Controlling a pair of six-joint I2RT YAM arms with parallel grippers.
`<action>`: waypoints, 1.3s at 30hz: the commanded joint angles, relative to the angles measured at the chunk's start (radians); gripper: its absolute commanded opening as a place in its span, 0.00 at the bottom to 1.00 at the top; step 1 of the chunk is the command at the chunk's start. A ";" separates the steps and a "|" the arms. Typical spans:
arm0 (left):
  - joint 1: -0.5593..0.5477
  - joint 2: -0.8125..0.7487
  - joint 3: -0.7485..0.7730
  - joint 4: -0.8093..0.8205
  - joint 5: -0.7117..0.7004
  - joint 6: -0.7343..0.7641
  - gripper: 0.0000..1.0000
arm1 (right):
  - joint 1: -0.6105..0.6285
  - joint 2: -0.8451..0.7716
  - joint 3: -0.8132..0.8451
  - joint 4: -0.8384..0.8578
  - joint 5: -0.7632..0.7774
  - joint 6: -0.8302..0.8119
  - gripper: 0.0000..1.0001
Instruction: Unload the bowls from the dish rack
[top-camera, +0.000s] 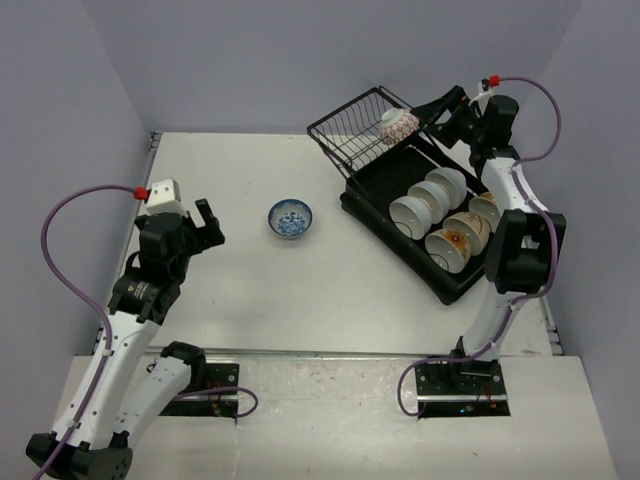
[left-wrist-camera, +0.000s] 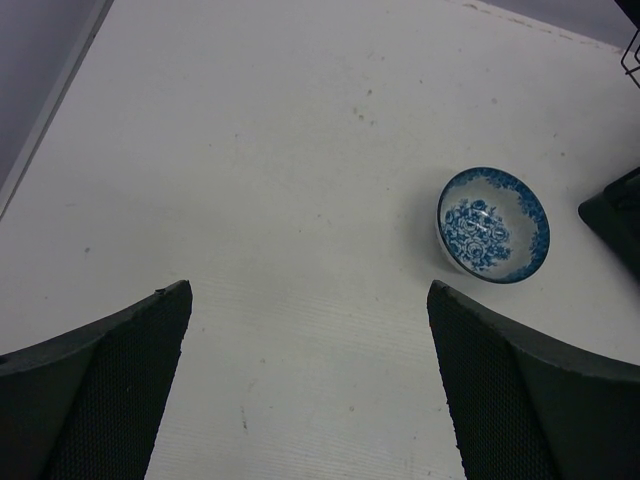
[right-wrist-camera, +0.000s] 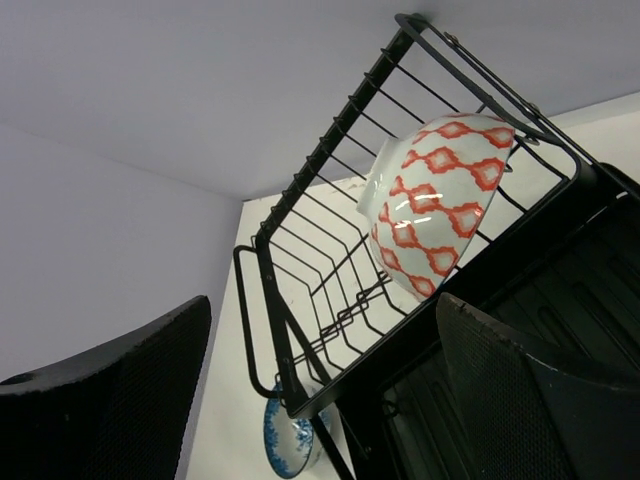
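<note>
Reaching for the pink-patterned bowl (right-wrist-camera: 440, 200) looks like the step in hand: the right gripper (right-wrist-camera: 320, 390) hangs beside the wire basket (top-camera: 350, 125) near the table's far right corner, jaws spread wide and holding nothing. The bowl leans tilted against the basket's wires, so a good grip would probably take its rim with one finger inside and one outside, then lift it along the tilt so it clears the top wire without snagging. Six more bowls (top-camera: 440, 210) stand on edge in the black tray (top-camera: 380, 180) just below; a low swing could knock them. A blue-patterned bowl (top-camera: 290, 218) sits mid-table (top-camera: 250, 300), well apart from the rack. The left gripper (left-wrist-camera: 310, 380) hovers near the left edge, fully open and empty.
</note>
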 joint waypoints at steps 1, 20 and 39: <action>0.010 -0.006 0.002 0.040 0.016 0.021 1.00 | -0.002 0.015 -0.032 0.149 0.032 0.091 0.93; 0.010 -0.007 0.002 0.045 0.042 0.025 1.00 | -0.005 0.142 0.004 0.244 0.006 0.157 0.72; 0.010 -0.007 0.000 0.045 0.031 0.025 1.00 | -0.025 0.257 0.062 0.359 -0.122 0.286 0.67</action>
